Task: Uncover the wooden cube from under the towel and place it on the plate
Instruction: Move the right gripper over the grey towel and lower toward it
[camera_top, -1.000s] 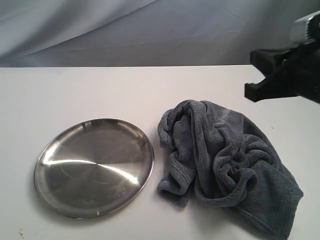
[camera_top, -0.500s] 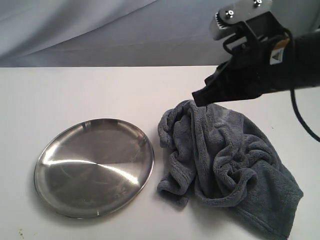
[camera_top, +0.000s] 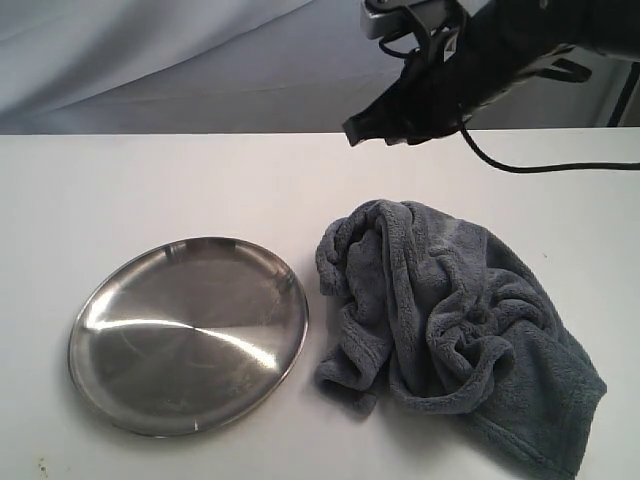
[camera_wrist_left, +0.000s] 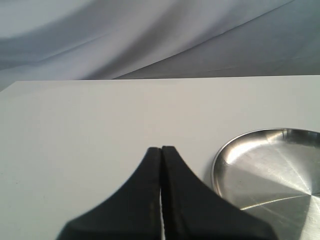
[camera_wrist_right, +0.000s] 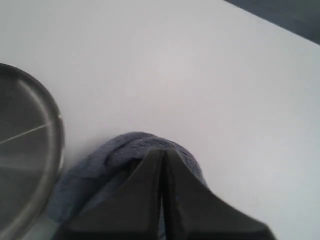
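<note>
The blue-grey fleece towel (camera_top: 450, 325) lies bunched on the white table, right of the steel plate (camera_top: 188, 333). No wooden cube shows; the towel's folds hide whatever is beneath. My right gripper (camera_top: 366, 132) hangs shut in the air above the towel's far left corner, holding nothing. In the right wrist view its closed tips (camera_wrist_right: 162, 150) sit over the towel (camera_wrist_right: 107, 170), with the plate (camera_wrist_right: 30, 165) beside it. My left gripper (camera_wrist_left: 161, 149) is shut and empty, low over the table to the side of the plate (camera_wrist_left: 272, 170); the exterior view does not show it.
A grey cloth backdrop (camera_top: 200, 60) hangs behind the table's far edge. A black cable (camera_top: 540, 165) trails from the right arm over the back of the table. Bare white tabletop (camera_top: 150, 180) stretches behind the plate.
My right arm has swung in from the right edge, leftward and downward, and now hovers above the towel's far left corner. Towel and plate have stayed put.
</note>
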